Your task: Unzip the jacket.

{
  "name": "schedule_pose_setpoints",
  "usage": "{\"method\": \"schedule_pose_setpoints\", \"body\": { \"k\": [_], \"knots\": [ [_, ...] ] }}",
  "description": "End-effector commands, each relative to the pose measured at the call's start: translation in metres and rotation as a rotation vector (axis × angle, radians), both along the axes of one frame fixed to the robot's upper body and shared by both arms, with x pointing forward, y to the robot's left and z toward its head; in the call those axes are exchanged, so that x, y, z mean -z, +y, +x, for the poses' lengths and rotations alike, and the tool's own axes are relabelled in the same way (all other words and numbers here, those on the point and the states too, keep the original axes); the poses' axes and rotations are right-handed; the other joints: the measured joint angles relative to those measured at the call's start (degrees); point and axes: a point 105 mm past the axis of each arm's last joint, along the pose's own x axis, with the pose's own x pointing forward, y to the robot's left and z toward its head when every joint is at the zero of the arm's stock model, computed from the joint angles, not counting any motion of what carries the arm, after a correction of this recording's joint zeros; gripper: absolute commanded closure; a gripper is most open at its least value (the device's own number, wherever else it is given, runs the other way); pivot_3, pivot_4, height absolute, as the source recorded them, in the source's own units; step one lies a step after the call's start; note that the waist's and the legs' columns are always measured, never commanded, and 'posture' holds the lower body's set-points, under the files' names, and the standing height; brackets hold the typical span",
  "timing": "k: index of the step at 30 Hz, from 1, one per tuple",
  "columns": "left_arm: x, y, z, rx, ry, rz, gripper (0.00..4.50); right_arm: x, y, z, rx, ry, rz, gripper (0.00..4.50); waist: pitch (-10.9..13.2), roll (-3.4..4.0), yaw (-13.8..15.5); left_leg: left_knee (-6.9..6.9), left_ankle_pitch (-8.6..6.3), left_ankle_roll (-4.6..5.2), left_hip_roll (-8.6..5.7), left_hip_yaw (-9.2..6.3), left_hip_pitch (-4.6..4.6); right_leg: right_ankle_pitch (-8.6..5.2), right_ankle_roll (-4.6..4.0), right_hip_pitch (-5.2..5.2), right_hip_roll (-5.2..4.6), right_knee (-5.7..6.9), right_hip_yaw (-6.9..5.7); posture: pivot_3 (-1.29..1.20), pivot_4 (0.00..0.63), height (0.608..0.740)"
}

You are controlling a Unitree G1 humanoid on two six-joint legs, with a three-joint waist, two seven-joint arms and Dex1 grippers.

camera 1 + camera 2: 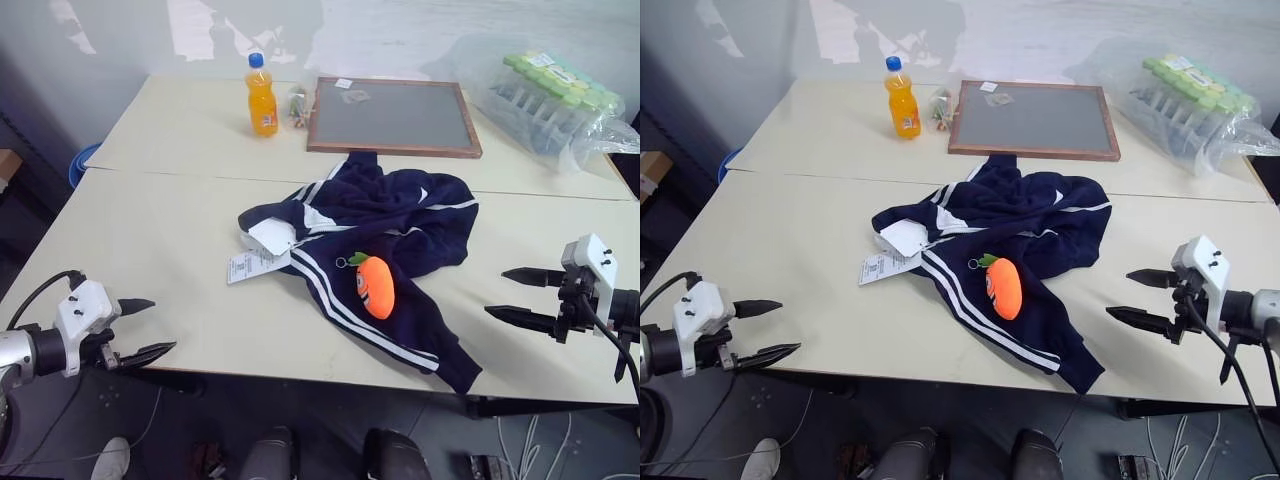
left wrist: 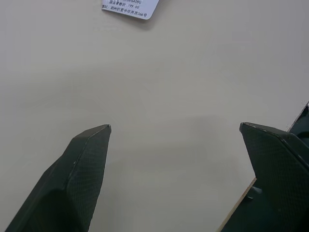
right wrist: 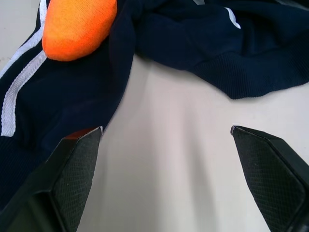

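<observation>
The navy jacket [image 1: 385, 225] lies crumpled in the middle of the table, one sleeve with paired white stripes [image 1: 340, 300] stretched toward the front edge. White paper tags [image 1: 262, 250] hang off its left side. An orange plush carrot [image 1: 375, 285] rests on the sleeve. My left gripper [image 1: 143, 328] hovers open at the table's front left corner, well clear of the jacket. At the front right, my right gripper [image 1: 512, 293] is open too, pointing at the sleeve from a short gap. The right wrist view shows the jacket [image 3: 203, 43] and the carrot [image 3: 77, 24] ahead of the fingers.
At the back stand an orange soda bottle [image 1: 261, 96], a framed chalkboard [image 1: 392, 116] and a plastic-wrapped pack of green-capped bottles [image 1: 555, 95]. Bare tabletop [image 1: 150, 230] stretches left of the jacket. The table's front edge [image 1: 300, 375] runs just before both grippers.
</observation>
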Motion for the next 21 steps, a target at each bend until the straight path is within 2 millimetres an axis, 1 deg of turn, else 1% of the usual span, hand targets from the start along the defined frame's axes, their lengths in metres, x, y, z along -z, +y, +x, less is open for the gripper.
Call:
{"method": "schedule_pose_setpoints", "body": {
  "k": [1, 2, 3, 9, 16, 18, 21],
  "knots": [
    [-0.006, -0.002, 0.002, 0.009, -0.025, 0.010, 0.00, -0.009, 0.004, -0.001, -0.014, -0.035, 0.012, 0.04, 0.01, -0.09, 0.69, 0.29, -0.25, -0.17, 0.71, 0.90, -0.01, 0.00, -0.08, -0.50, 0.39, 0.27, 0.82, 0.00, 0.150, 0.740],
    [-0.006, -0.003, 0.003, 0.010, -0.025, 0.010, 0.00, -0.009, 0.005, -0.001, -0.022, -0.044, 0.011, 0.04, 0.03, -0.12, 0.59, 0.47, -0.44, -0.26, 1.03, 2.00, -0.05, 0.00, -0.27, -1.03, 0.68, 0.60, 1.57, 0.00, 0.150, 0.740],
    [-0.006, -0.003, 0.003, 0.012, -0.026, 0.010, 0.00, -0.010, 0.005, -0.001, -0.023, -0.046, 0.011, 0.04, 0.04, -0.12, 0.30, 0.42, -0.47, -0.24, 0.85, 1.95, -0.04, 0.00, -0.26, -0.94, 0.78, 0.42, 1.58, 0.00, 0.150, 0.740],
    [-0.007, -0.005, 0.004, 0.018, -0.029, 0.009, 0.00, -0.010, 0.005, -0.001, -0.020, -0.045, 0.005, 0.04, 0.04, -0.12, -1.20, 0.41, -0.51, -0.36, 1.07, 1.96, 0.04, 0.01, -0.28, -0.97, 1.00, 0.53, 1.60, 0.00, 0.150, 0.740],
    [-0.007, -0.008, 0.003, 0.023, -0.022, -0.008, 0.00, -0.009, 0.007, -0.002, -0.023, -0.044, 0.002, 0.04, 0.04, -0.12, -1.31, 0.42, -0.52, -0.36, 1.33, 1.96, 0.04, 0.00, -0.28, -0.98, 1.00, 0.54, 1.64, 0.00, 0.150, 0.740],
    [-0.007, -0.010, 0.002, 0.028, -0.017, -0.016, 0.00, -0.008, 0.010, -0.002, -0.027, -0.037, 0.009, 0.04, 0.04, -0.12, -1.31, 0.43, -0.53, -0.35, 1.34, 1.99, 0.04, 0.01, -0.28, -0.99, 1.00, 0.54, 1.64, 0.00, 0.150, 0.740],
    [-0.012, -0.023, 0.000, 0.062, 0.009, -0.088, 0.00, -0.010, 0.024, -0.003, -0.043, -0.026, 0.041, 0.04, 0.04, -0.12, -1.27, 0.43, -0.53, -0.35, 1.35, 1.98, 0.04, 0.01, -0.28, -0.99, 1.00, 0.54, 1.66, 0.00, 0.150, 0.740]
  ]
}}
